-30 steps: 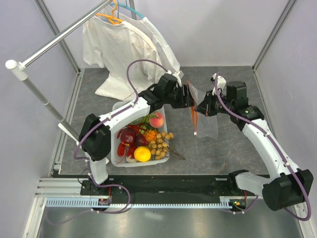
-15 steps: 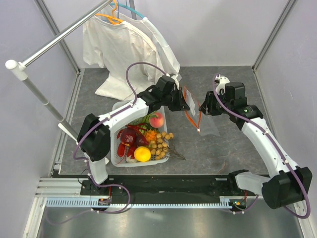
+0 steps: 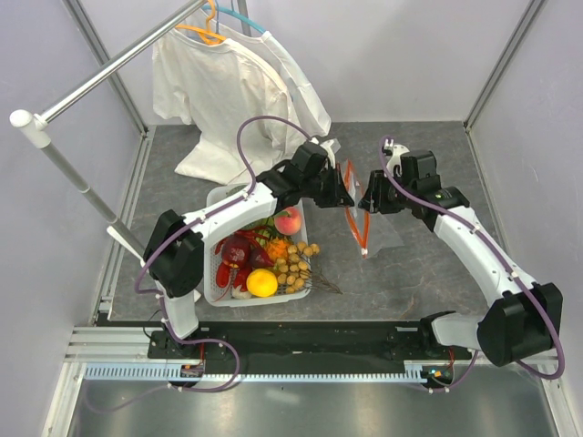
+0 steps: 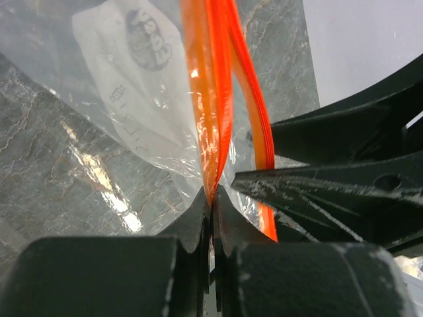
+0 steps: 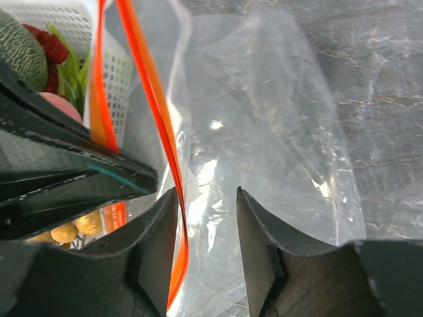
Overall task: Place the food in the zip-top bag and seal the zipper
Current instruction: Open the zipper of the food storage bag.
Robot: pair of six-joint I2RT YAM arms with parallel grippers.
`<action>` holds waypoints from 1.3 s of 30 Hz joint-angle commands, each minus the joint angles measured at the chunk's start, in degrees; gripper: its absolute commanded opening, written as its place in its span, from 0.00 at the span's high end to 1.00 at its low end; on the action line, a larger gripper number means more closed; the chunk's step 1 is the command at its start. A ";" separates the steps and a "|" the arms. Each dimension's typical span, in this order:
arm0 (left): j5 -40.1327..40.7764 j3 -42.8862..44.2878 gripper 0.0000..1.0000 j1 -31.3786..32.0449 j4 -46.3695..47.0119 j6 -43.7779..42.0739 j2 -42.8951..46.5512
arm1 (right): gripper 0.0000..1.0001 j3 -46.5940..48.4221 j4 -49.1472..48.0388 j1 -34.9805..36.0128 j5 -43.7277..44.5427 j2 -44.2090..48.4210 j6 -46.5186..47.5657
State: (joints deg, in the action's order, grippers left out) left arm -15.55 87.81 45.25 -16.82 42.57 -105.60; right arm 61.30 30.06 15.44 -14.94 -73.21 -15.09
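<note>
1. The left gripper (image 4: 211, 198) is clamped tight, its tips pinching one orange strip of the zipper (image 4: 210, 99) at the bag's mouth.
2. The zipper's second strip bows away to the right of the pinched one, so the mouth is parted there.
3. The right gripper (image 5: 206, 198) has its jaws apart with nothing clamped. The clear film of the zip-top bag (image 5: 277, 132) shows through the gap, and an orange strip runs just beside its left finger.
4. From above, both grippers meet over the grey table (image 3: 437, 155), just right of the white basket (image 5: 122, 69), with the bag between and below them.
5. The food sits in the basket, apart from the bag: a peach (image 3: 289, 221), a dark red piece (image 3: 233, 248) and a netted melon (image 5: 20, 43).
6. A white T-shirt (image 3: 219, 91) hangs on a hanger at the far left.
</note>
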 commanded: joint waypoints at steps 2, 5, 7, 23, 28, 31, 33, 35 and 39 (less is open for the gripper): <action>-3.07 0.96 0.98 -0.16 5.73 0.76 2.85 | 0.54 -0.29 -2.03 0.99 -2.37 -0.44 -0.38; -5.27 0.52 0.98 -0.43 6.62 0.77 3.21 | 0.55 -0.65 -1.59 0.91 -5.62 -0.79 -0.03; -6.50 -0.18 0.98 -0.61 7.15 0.68 3.56 | 0.78 -0.83 -1.67 0.99 -6.50 -0.71 0.24; -18.82 -7.40 0.88 -6.76 10.23 -6.52 6.73 | 1.00 5.67 6.67 -8.94 5.18 6.49 7.09; -19.78 -4.76 0.79 -6.85 8.03 -8.20 4.18 | 1.00 6.03 9.04 -9.20 1.59 9.22 5.78; -22.84 -2.47 0.63 -6.93 6.71 -11.71 3.47 | 1.00 5.07 8.96 -9.11 0.35 9.66 4.81; -26.71 -1.07 0.44 -6.85 5.31 -15.48 4.35 | 1.00 4.27 8.61 -9.20 -0.44 9.40 4.20; -28.30 -0.97 0.29 -6.93 4.08 -20.47 6.19 | 1.00 2.69 7.73 -9.20 -0.62 9.14 3.84; -28.57 -2.64 0.13 -7.55 -1.28 -30.77 13.73 | 1.00 -0.21 5.36 -9.11 -0.27 7.91 3.93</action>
State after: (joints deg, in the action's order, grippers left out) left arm -40.29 84.68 38.35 -13.13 24.93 -100.18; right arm 63.57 37.60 6.52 -14.66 -64.03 -10.33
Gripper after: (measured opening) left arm 0.822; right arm 0.011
